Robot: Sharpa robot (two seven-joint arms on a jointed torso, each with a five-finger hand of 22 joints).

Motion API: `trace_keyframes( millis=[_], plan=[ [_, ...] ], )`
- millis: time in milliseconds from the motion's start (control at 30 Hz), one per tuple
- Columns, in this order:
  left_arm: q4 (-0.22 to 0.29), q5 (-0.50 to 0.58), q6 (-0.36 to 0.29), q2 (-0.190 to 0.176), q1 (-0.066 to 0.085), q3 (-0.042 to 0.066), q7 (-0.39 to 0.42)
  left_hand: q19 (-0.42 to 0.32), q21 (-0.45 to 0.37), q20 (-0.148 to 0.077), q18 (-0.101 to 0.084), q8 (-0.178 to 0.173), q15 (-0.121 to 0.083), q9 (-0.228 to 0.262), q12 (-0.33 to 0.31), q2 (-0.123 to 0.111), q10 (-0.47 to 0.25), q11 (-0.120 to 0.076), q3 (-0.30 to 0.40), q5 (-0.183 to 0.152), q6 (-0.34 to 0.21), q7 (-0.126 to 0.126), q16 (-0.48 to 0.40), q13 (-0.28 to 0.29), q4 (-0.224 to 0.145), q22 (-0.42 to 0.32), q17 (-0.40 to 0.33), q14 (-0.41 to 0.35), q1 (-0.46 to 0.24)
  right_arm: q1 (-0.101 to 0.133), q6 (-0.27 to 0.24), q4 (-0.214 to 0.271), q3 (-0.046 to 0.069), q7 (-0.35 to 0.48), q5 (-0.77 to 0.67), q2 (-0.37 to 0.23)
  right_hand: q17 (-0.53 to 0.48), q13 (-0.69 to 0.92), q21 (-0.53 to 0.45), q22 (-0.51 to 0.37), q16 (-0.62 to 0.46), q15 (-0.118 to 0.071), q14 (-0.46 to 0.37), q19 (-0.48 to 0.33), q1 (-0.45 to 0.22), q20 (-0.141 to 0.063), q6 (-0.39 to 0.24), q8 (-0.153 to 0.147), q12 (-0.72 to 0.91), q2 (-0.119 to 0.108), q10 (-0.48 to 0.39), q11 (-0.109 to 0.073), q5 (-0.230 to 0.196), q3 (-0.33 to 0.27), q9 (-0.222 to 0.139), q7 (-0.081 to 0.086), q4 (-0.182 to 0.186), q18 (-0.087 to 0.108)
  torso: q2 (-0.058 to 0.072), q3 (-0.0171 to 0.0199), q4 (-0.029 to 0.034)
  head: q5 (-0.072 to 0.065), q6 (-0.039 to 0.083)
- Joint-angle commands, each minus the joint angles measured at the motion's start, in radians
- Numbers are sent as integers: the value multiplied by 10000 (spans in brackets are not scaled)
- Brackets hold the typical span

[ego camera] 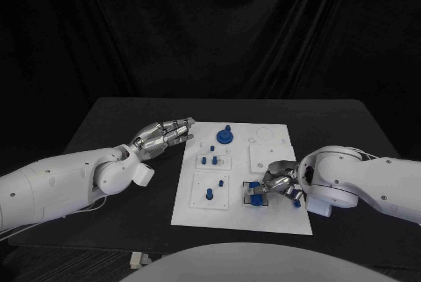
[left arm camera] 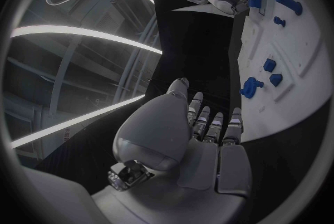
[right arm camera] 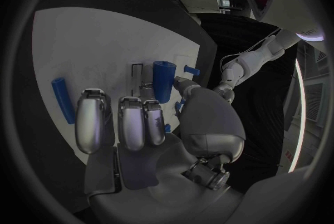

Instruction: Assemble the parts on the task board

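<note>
The right hand [ego camera: 279,187] pinches a blue part [right arm camera: 163,80] at the task board's [ego camera: 272,221] four o'clock corner; the left hand [ego camera: 163,136] hovers at ten o'clock, fingers apart, empty.

Two smooth white arms end in silver hands — left hand [ego camera: 162,137], right hand [ego camera: 279,186] (segmented metal fingers).

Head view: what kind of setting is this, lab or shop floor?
Likely a lab test cell: a black table before a dark curtain, a white task board with small blue parts, and nothing else on the table.
</note>
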Motion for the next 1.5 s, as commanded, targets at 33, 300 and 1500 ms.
trace_keyframes(
  millis=[33,300,1500],
  plan=[
    [6,37,189,16,-24,9,80,77,46,3,122,43,56,-12,28,70,-42,40,65,54,-49,7,-5,-5,3,18,-5,-28,-33,-52,-84,-12,-10,-286,-129,-2,1329,2633,-86,2071,-50,52,789,359,-121,46,60,-78,26,83,1041,23,-207,55,5,-4,12,101,-2,-1,1,8,2],
    [-21,37,230,35,-43,9,55,77,46,3,122,43,56,-12,28,70,-42,40,65,54,-49,7,-5,-5,3,18,-5,-28,-33,-84,-38,-6,-10,-269,-137,29,1306,2633,-120,2064,-62,64,786,354,-198,57,65,-164,26,4,1041,36,-1022,-196,-44,8,109,106,-1,0,0,22,2],
    [-43,37,347,38,-84,9,-109,105,62,23,121,54,76,-9,42,103,-39,49,93,58,-34,16,0,-2,1,25,-3,-26,-27,-109,-815,187,-9,415,-667,-173,1209,2633,-278,2029,-113,87,771,323,-844,79,120,-281,26,144,1041,60,-2665,-1713,-76,33,1117,135,-2,0,1,89,2]
  ],
)
